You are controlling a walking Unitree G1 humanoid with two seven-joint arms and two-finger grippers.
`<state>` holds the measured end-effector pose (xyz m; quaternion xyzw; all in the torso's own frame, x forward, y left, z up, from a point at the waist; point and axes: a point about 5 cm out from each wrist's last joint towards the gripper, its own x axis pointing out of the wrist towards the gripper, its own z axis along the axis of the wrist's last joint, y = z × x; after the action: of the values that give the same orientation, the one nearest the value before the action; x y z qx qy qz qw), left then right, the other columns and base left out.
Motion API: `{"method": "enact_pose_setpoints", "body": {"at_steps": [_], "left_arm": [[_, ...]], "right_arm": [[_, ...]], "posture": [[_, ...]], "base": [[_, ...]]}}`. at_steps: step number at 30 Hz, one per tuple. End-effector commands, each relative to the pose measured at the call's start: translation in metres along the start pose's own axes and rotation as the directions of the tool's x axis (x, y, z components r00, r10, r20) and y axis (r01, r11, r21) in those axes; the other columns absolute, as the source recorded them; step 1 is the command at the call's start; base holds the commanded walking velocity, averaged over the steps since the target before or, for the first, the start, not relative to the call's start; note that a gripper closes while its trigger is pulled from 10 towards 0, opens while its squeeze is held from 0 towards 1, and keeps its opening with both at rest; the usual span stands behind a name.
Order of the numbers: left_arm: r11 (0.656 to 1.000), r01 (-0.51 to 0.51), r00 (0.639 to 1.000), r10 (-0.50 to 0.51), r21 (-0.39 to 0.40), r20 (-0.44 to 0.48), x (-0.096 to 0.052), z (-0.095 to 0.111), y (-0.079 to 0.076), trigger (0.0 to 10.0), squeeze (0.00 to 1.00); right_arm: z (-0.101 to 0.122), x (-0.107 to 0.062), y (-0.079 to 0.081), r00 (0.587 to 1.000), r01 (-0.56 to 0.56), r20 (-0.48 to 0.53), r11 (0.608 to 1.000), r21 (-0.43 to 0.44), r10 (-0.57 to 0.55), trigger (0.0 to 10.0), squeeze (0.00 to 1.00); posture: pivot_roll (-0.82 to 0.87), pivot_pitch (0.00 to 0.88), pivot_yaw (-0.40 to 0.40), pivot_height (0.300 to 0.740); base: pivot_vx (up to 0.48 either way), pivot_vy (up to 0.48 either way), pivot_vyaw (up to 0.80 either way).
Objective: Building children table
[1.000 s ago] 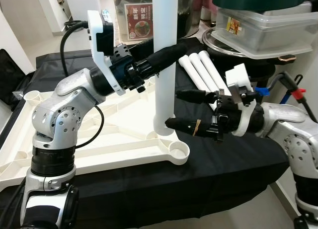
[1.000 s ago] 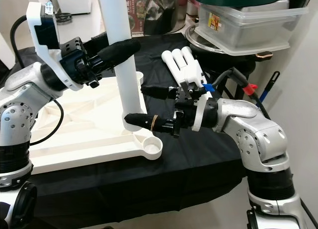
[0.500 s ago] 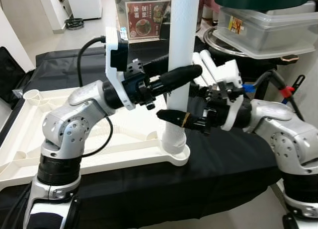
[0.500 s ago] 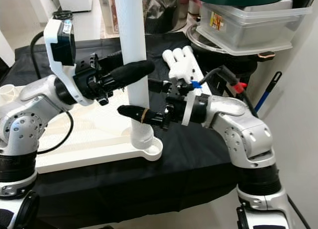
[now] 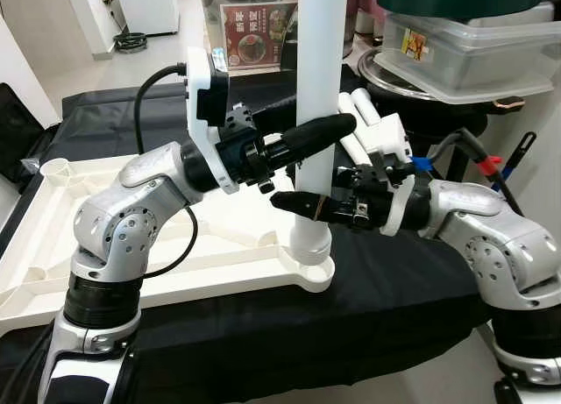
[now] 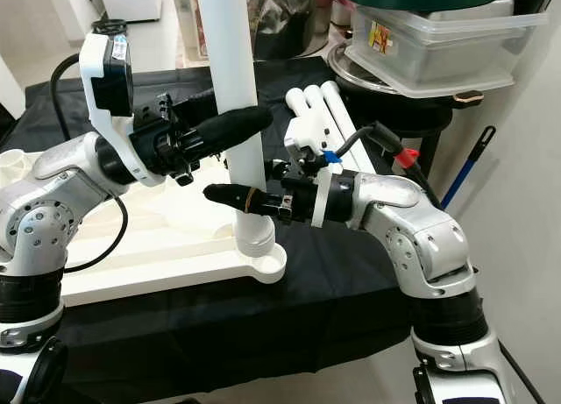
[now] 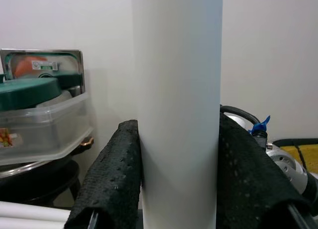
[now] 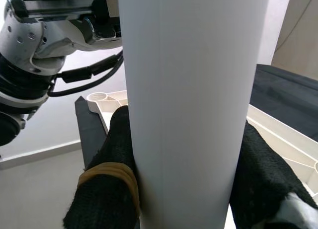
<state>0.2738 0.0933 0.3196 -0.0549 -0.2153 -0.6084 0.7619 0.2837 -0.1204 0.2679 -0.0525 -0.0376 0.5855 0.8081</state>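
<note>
A white table leg (image 5: 317,71) stands upright in the corner socket (image 5: 308,265) of the upturned white tabletop (image 5: 53,246). My left gripper (image 5: 329,124) is shut on the leg at mid height, and its black fingers (image 7: 107,184) press both sides of the leg (image 7: 176,110). Just below it, my right gripper (image 5: 302,194) is shut on the same leg from the right. Its fingers (image 8: 107,189) flank the leg (image 8: 194,105), and one carries a tan rubber band. The leg's top runs out of view.
Three spare white legs (image 6: 320,102) lie on the black cloth behind my right arm. A clear plastic box with a green lid (image 5: 473,45) sits on a stand at the back right. A blue handle leans at the right edge.
My right gripper has closed around the leg. The left gripper keeps its hold. The arms and the leg have shifted.
</note>
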Motion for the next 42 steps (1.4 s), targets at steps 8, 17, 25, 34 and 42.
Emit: {"method": "enact_pose_setpoints", "body": {"at_steps": [8,17,25,34,42], "left_arm": [[0.995,-0.098,0.994,0.096,-0.032,-0.055,-0.006,-0.012,0.011,10.0,1.00],[0.875,-0.483,0.870,0.475,-0.034,-0.129,-0.044,-0.035,0.040,10.0,1.00],[0.669,-0.740,0.639,0.731,0.069,-0.240,-0.080,-0.071,0.035,10.0,0.00],[0.638,-0.763,0.601,0.759,0.103,-0.250,-0.068,-0.082,0.024,10.0,0.00],[0.650,-0.754,0.609,0.748,0.101,-0.265,-0.059,-0.090,0.019,10.0,0.00]], "right_arm": [[-0.003,0.002,-0.017,0.982,0.186,0.016,0.983,0.001,-0.186,0.0,0.00],[-0.026,-0.005,-0.042,0.874,0.486,-0.038,0.874,0.008,-0.485,0.0,0.00],[-0.033,-0.014,-0.047,0.802,0.597,-0.024,0.802,0.013,-0.597,10.0,0.00],[-0.027,-0.009,-0.044,0.789,0.613,0.030,0.790,0.017,-0.613,10.0,0.00],[-0.031,0.000,-0.038,0.783,0.618,0.047,0.784,0.057,-0.621,10.0,0.00]], "posture": [[-0.04,0.041,0.021,0.740],[-0.03,0.039,0.026,0.740],[-0.02,0.043,0.028,0.740],[-0.03,0.043,0.029,0.740],[-0.03,0.044,0.029,0.740]], "base": [[0.000,0.000,0.00],[0.000,0.000,0.00],[0.000,0.000,0.00],[0.000,0.066,0.00],[0.000,0.480,0.00]]}}
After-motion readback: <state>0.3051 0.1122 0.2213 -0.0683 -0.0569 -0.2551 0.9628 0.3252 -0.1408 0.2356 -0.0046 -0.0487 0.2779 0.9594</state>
